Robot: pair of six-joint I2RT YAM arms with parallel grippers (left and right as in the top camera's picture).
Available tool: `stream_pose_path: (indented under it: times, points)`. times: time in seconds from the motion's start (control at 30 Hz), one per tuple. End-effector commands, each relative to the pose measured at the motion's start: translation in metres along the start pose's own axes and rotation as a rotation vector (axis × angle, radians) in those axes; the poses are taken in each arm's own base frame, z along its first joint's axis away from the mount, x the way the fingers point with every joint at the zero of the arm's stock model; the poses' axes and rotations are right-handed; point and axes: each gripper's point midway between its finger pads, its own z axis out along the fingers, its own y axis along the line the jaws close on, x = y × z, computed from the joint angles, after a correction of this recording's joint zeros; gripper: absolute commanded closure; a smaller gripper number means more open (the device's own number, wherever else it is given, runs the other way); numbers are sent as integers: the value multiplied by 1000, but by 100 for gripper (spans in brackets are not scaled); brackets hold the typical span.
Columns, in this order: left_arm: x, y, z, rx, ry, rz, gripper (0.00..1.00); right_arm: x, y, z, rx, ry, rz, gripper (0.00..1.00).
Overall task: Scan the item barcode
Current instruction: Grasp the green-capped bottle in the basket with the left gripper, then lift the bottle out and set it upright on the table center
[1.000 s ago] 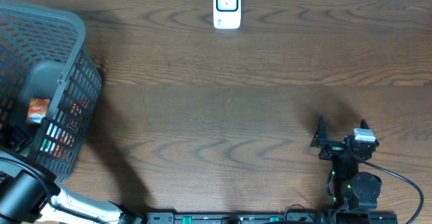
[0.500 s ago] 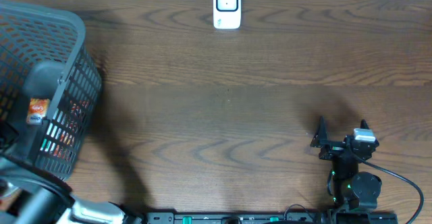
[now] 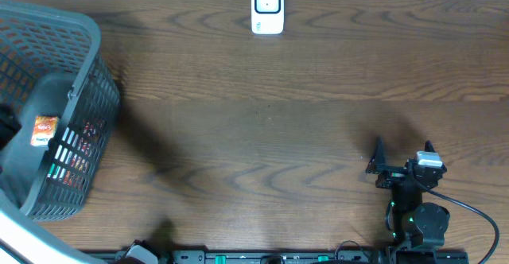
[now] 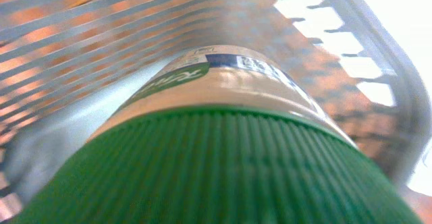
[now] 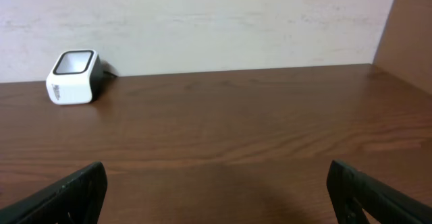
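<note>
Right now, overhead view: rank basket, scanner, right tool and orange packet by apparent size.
1. basket, far the largest
2. right tool, open
3. scanner
4. orange packet

Tool versus scanner is not close, though the tool may sit nearer the camera.

Soft, even light from overhead, and the table [image 3: 302, 121] carries broad dim shadows beside the basket [image 3: 87, 105]. Over to the left wrist view: green cap [image 4: 216, 170] fairly sharp (though very close), white glare top right.
</note>
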Motion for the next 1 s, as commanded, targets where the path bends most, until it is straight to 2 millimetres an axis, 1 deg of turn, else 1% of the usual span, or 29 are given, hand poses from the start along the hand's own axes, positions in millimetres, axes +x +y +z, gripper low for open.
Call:
stream_pose_path:
  times: [0.0,0.07,0.13,0.23,0.33,0.4,0.47,0.57,0.6,0.63,0.7,0.73,0.93,0.97]
  points:
    - [0,-96,-47,362,-80,121,33,0,0,0,1,-1,-9,1]
    - [11,-130,-65,476,-84,177,33,0,0,0,1,-1,-9,1]
    - [27,-163,-81,586,-66,243,33,0,0,0,1,-1,-9,1]
    - [49,-195,-90,687,-12,313,33,0,0,0,1,-1,-9,1]
    - [76,-224,-92,785,76,378,33,0,0,0,1,-1,-9,1]
    - [93,-235,-84,791,129,416,33,0,0,0,1,-1,-9,1]
    - [121,-244,-63,747,208,490,33,0,0,0,1,-1,-9,1]
    - [153,-249,-41,713,308,546,33,0,0,0,1,-1,-9,1]
    - [168,-251,-32,695,352,569,33,0,0,0,1,-1,-9,1]
    - [201,-251,-11,651,452,625,33,0,0,0,1,-1,-9,1]
    - [222,-251,1,627,508,678,33,0,0,0,1,-1,-9,1]
    - [237,-253,6,627,543,733,33,0,0,0,1,-1,-9,1]
    - [293,-253,28,609,667,944,33,0,0,0,1,-1,-9,1]
    - [307,-252,31,614,700,991,33,0,0,0,1,-1,-9,1]
